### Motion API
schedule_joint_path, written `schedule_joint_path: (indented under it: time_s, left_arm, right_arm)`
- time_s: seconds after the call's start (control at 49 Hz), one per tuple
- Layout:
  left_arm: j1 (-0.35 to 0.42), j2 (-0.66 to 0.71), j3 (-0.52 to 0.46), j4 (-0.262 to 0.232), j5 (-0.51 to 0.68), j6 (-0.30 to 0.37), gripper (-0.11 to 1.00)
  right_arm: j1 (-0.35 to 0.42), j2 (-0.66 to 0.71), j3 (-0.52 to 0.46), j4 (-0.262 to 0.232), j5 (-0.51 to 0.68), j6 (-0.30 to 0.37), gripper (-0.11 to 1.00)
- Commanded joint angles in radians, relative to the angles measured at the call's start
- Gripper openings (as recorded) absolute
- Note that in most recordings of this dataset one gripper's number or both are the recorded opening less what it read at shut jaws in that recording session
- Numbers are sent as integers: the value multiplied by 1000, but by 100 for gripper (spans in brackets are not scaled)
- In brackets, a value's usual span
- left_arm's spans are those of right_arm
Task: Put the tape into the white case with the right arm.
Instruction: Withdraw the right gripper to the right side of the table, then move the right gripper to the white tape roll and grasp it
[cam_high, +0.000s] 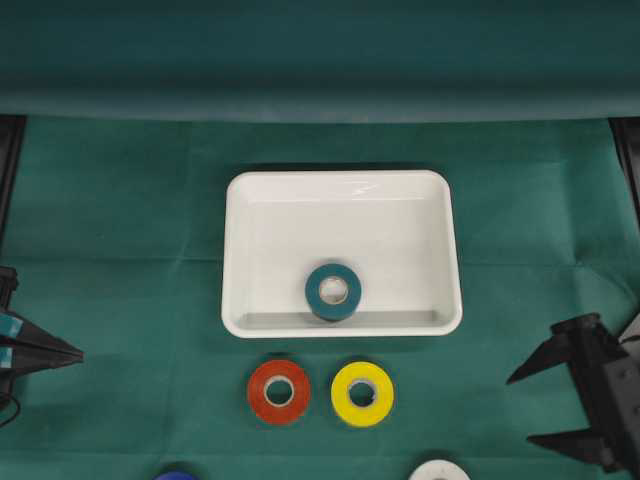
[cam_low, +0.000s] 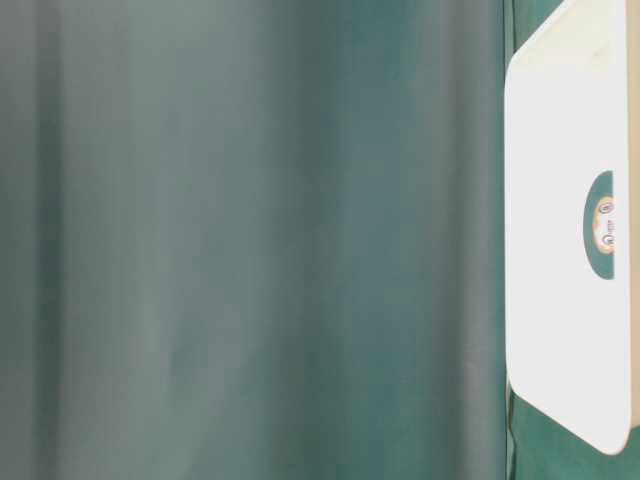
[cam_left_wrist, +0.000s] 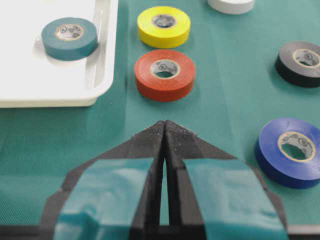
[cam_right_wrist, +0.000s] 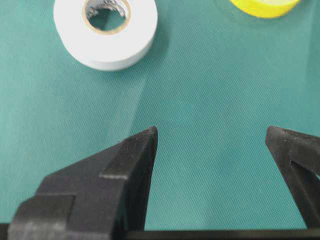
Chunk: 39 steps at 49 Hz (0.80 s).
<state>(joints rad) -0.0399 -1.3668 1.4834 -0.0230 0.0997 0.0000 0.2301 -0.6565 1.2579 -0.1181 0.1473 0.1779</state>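
- Teal tape roll (cam_high: 333, 291): lies flat inside the shallow glossy white rectangular case (cam_high: 250, 215), near the case's front wall, just left of centre.
- Red tape roll (cam_high: 279, 391) and yellow tape roll (cam_high: 362, 393): side by side on the green cloth (cam_high: 120, 250), just in front of the case, apart from each other.
- White tape roll (cam_right_wrist: 105, 31), blue tape roll (cam_left_wrist: 292, 152) and black tape roll (cam_left_wrist: 299, 62): further in front of the case, on the cloth.
- All-black right gripper (cam_high: 527, 408): right of the case and well apart from it, released, fingers spread wide, nothing between them.
- Left gripper with light-blue patches (cam_left_wrist: 164, 127): left of the case, clenched, fingertips together, holding nothing.
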Motion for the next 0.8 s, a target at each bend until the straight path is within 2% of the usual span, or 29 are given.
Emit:
schedule_joint_path:
  time_s: [0.0,0.49,0.776]
  left_arm:
    - [3,8,-11,2,-6,0,0]
    - [3,8,-11,2,-6,0,0]
    - [3,8,-11,2,-6,0,0]
  right_arm:
    - [14,67,-54,-2,-28,-2,73]
    - [75,420,-304,-2,-69,-3,73]
    - [84,506,-368,-2,-64,-5,73]
